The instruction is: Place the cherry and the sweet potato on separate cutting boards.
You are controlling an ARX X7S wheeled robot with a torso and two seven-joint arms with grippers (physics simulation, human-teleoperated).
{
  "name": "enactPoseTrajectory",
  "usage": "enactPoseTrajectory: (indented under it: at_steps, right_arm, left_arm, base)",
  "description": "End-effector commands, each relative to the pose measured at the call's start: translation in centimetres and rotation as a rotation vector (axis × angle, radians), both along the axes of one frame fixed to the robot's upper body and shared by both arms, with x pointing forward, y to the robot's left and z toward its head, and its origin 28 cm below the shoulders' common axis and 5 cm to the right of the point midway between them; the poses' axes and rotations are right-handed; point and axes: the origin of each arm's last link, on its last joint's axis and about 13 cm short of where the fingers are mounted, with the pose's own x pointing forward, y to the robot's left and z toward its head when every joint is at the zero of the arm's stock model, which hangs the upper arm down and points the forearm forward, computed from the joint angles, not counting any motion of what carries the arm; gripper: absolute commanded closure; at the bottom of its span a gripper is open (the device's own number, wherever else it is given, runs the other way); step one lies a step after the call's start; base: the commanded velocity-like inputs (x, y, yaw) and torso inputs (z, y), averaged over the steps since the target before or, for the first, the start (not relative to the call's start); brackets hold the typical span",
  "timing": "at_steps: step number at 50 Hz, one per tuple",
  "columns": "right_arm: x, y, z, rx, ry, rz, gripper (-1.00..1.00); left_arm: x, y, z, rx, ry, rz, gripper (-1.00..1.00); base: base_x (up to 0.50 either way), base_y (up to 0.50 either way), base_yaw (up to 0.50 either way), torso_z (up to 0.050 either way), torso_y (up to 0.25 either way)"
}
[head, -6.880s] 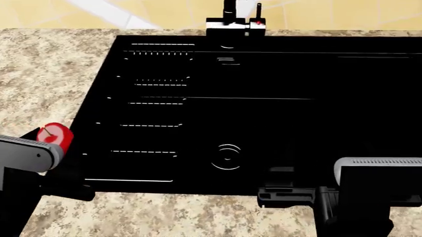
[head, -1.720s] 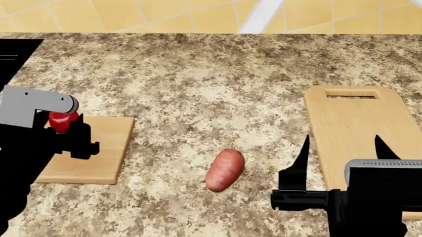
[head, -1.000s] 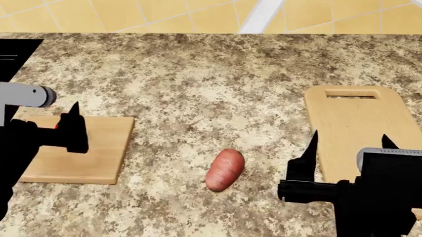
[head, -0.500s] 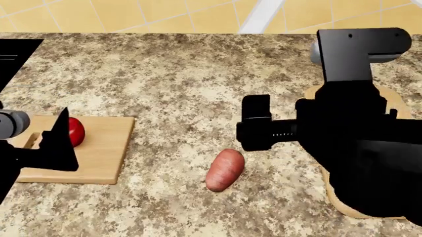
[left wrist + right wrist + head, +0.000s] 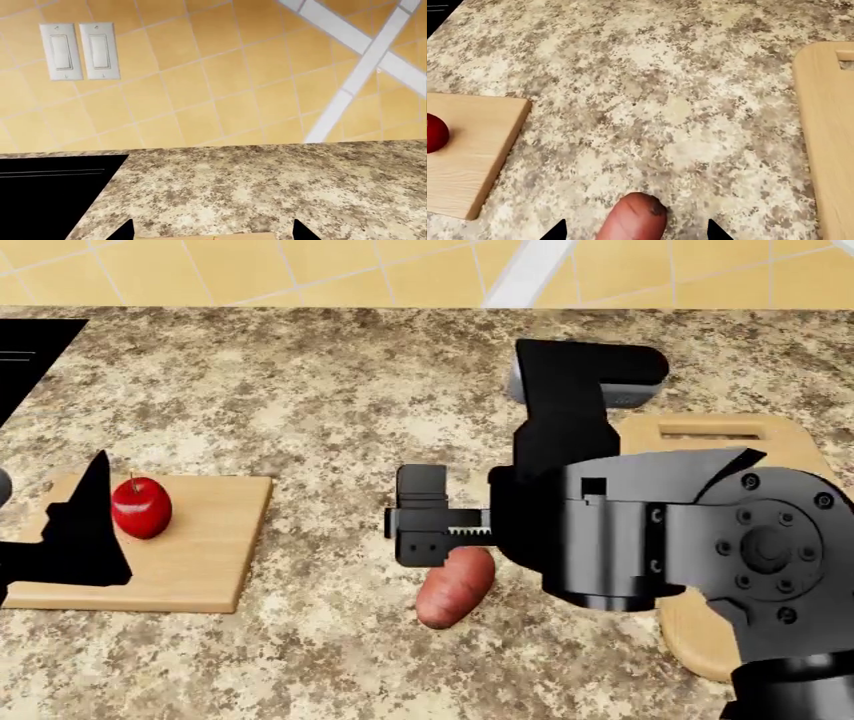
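One of two placements reads as done: the cherry (image 5: 142,507) sits on the plain cutting board (image 5: 200,560) at left, and the left end effector (image 5: 80,540) beside it is spread and empty. Mid-table (image 5: 334,390), the sweet potato (image 5: 451,588) lies between the boards, with the right end effector (image 5: 635,231) spread above it, tips either side of its far end. Judged next: descend, clamp across the tuber's width, carry it to the paler cutting board (image 5: 721,430) at right.
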Motion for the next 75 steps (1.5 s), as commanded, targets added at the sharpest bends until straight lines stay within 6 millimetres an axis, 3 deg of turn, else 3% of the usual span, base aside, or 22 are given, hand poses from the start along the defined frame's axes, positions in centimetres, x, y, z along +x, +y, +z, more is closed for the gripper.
enactPoseTrajectory:
  at_steps: [1, 7, 19, 40, 41, 48, 59, 75]
  right_arm:
    - [1.4, 1.2, -2.4, 0.004, 0.06, -0.031, -1.0]
    - [2.7, 1.2, -2.5, 0.004, 0.062, -0.042, -1.0]
    - [2.9, 1.7, -4.2, -0.026, 0.093, -0.019, -1.0]
    - [3.4, 2.1, -5.3, -0.024, 0.112, -0.015, -1.0]
    - [3.4, 2.1, -5.3, -0.028, 0.104, -0.013, 1.0]
    - [3.0, 2.4, -5.1, -0.033, 0.079, 0.01, 1.0]
    - [3.7, 2.0, -2.0, -0.014, -0.009, -0.004, 1.0]
    - [4.0, 0.1, -1.9, -0.096, -0.054, -0.042, 1.0]
  left_arm:
    - [-0.1, 0.2, 0.0, -0.005, -0.002, 0.002, -1.0]
    - [-0.1, 0.2, 0.0, -0.007, -0.003, 0.004, -1.0]
    - [-0.2, 0.3, 0.0, -0.011, -0.005, 0.003, -1.0]
    - [0.0, 0.2, 0.0, -0.016, -0.015, 0.011, -1.0]
    - [0.0, 0.2, 0.0, -0.015, -0.014, 0.011, -1.0]
    - [-0.1, 0.3, -0.1, -0.014, -0.014, 0.01, -1.0]
    - [-0.1, 0.4, 0.0, -0.013, -0.017, 0.009, -1.0]
    - [-0.1, 0.3, 0.1, -0.012, -0.016, 0.002, -1.0]
  base:
    - [0.0, 0.0, 0.0, 0.0, 0.0]
    - [0.0, 0.0, 0.0, 0.0, 0.0]
    - [0.0, 0.0, 0.0, 0.0, 0.0]
    - [0.0, 0.0, 0.0, 0.0, 0.0]
    - [0.0, 0.0, 0.0, 0.0, 0.0]
    - [0.0, 0.0, 0.0, 0.0, 0.0]
    - [0.0, 0.0, 0.0, 0.0, 0.0]
    - [0.0, 0.0, 0.0, 0.0, 0.0]
